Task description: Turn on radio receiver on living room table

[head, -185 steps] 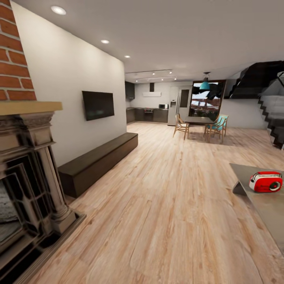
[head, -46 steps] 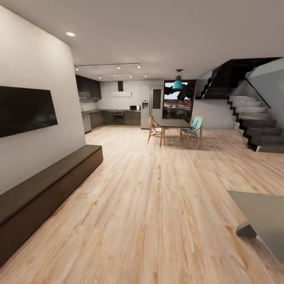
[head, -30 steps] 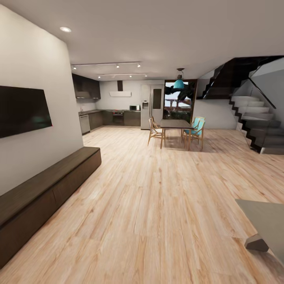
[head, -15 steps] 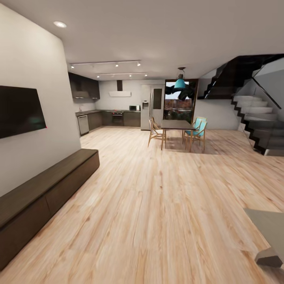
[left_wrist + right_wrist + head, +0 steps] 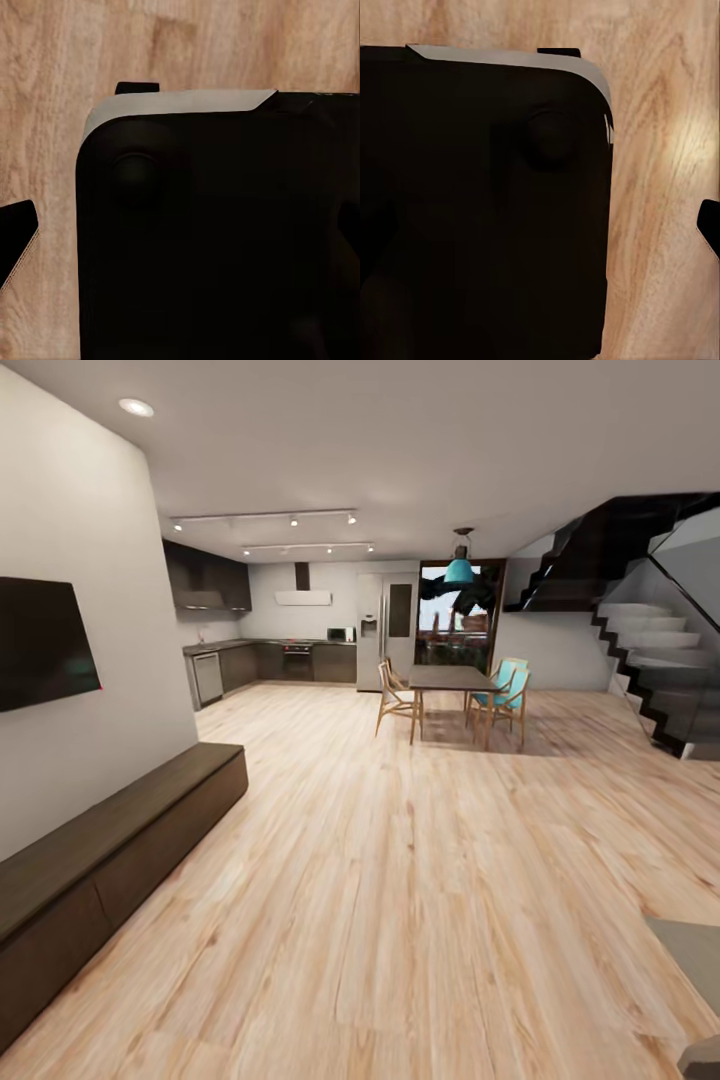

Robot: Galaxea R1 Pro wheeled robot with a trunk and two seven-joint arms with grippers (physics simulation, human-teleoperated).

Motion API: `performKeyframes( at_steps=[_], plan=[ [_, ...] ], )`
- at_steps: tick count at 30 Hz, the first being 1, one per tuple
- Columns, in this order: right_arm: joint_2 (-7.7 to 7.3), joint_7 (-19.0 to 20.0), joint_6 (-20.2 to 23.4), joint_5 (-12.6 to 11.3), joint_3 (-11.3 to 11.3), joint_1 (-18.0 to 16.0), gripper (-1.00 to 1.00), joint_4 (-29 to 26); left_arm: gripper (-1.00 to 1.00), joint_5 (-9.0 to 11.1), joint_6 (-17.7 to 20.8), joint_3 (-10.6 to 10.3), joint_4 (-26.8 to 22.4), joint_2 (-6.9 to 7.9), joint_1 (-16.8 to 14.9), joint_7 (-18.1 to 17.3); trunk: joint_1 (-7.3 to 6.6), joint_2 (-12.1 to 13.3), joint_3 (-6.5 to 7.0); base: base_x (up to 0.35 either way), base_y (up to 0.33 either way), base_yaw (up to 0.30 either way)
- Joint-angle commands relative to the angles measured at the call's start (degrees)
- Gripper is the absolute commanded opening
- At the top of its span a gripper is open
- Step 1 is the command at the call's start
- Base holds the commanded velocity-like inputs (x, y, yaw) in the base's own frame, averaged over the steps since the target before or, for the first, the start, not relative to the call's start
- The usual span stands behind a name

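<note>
You were looking across the living room's light wood plank floor (image 5: 420, 880), which ran from the near foreground all the way back to the kitchen. A tall pale wall (image 5: 90, 620) stood on the left, with a dark television (image 5: 40, 640) mounted on it and a long dark low bench (image 5: 110, 840) running along its foot. At the right, a dark staircase (image 5: 650, 650) climbed away beside a glass panel.

Far back sat the dark-cabinet kitchen (image 5: 280, 660), with a steel refrigerator (image 5: 385, 630) beside it. In front of that stood a dining table (image 5: 455, 680) with wooden chairs, two of them with teal seats (image 5: 505, 695), under a teal pendant lamp (image 5: 459, 570).

Of the table (image 5: 695, 950) you needed, just a grey corner showed at the lower right edge of the head view. The radio receiver was somewhere outside your pictures, so you could not place it from here.

In the left wrist view a large dark body of the robot (image 5: 217, 232) sat over the plank floor (image 5: 45, 112); the right wrist view showed the same dark mass (image 5: 480, 202) above the wood (image 5: 667, 150). A small dark piece sat at the edge of each wrist view, too little to tell whether either gripper's jaws were parted or closed.
</note>
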Motion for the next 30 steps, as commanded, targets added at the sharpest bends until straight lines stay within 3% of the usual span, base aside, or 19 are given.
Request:
performKeyframes(
  at_steps=[1, 30],
  plan=[
    [0.0, 0.0, 0.0, 0.0, 0.0, 0.0, 1.0, 0.0, 1.0, 0.0, 0.0, 0.0, 0.0, 0.0, 0.0, 0.0, 0.0, 0.0, 0.0, 0.323, 0.0, 0.0],
    [0.0, 0.0, -0.01, 0.0, 0.05, 0.0, 1.0, 0.0, 1.0, 0.0, 0.0, 0.0, 0.0, 0.0, 0.0, 0.0, 0.0, 0.0, 0.0, 0.323, 0.0, 0.0]
  ],
)
